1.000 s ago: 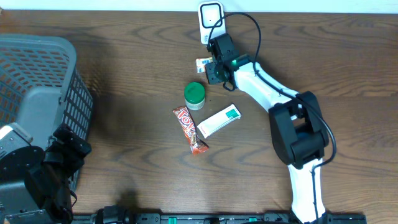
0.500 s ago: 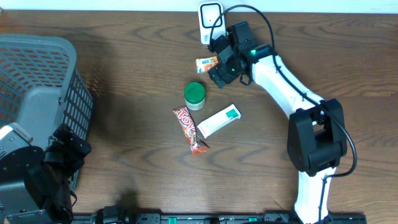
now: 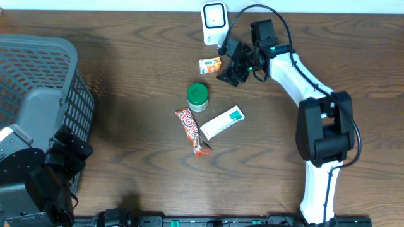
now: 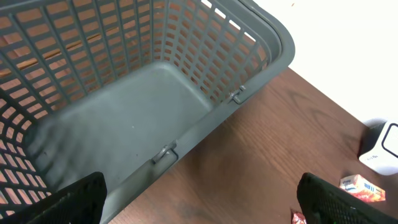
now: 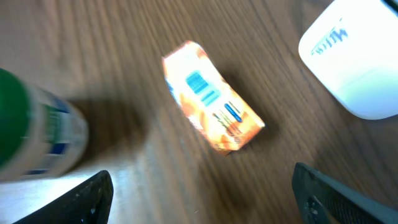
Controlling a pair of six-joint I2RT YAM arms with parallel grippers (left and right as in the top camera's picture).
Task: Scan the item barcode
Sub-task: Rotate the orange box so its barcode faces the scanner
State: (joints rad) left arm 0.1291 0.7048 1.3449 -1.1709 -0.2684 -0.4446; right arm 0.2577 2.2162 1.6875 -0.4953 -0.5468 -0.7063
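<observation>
Right tool [image 3: 226, 63] backed off orange packet [image 5: 214, 99]; green-white carton [image 3: 223, 122] overhead and right wrist views

Orange packet [image 3: 210, 64], green-capped jar [image 3: 197, 96], red candy bar [image 3: 192, 131], grey lattice basket [image 3: 38, 43], brown wood-grain table [image 3: 132, 75].

Right arm [image 3: 293, 69] was white along its links, see, with chunky black housings at the joints. A thin black cable [image 3: 259, 7] arched off its far end. Left arm [image 3: 38, 183] looked mostly black, a grey block on top. Fingers [image 5: 74, 199] were matte black on both wrists.
</observation>
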